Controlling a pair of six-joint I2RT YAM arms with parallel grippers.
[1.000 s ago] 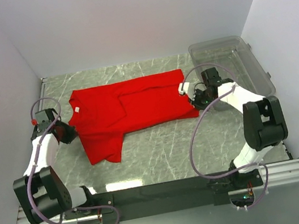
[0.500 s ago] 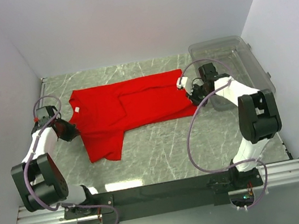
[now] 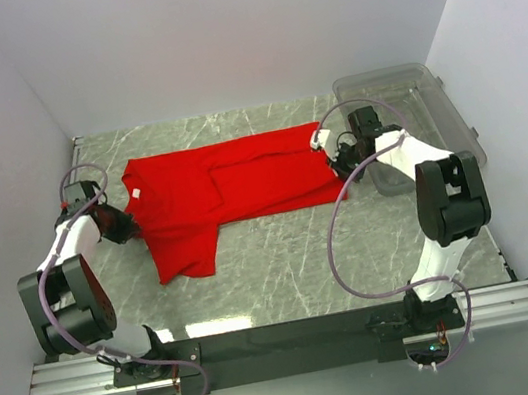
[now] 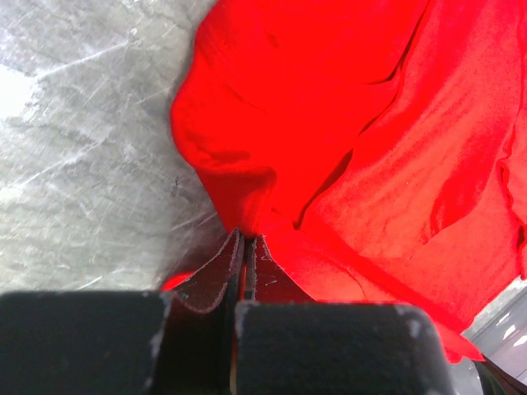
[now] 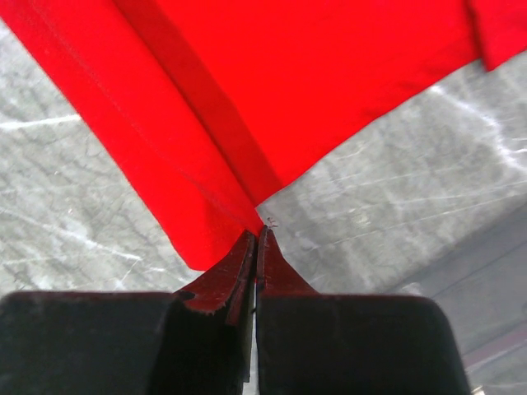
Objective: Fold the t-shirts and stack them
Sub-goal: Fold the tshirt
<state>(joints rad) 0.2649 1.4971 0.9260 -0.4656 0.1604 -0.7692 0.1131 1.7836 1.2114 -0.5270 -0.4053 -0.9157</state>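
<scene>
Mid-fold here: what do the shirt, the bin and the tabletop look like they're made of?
Red t-shirt: soft matte cloth; it creases and drapes. Bin: clear, glossy plastic by the look, with see-through walls. Tabletop: grey marble-look, veined and shiny, perhaps laminate.

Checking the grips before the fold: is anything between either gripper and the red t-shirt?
Nothing visible stands between them. The left gripper is shut on the red t-shirt at its collar end. The right gripper is shut on a corner at the hem end. The clear bin stands off to the right, not between.
</scene>
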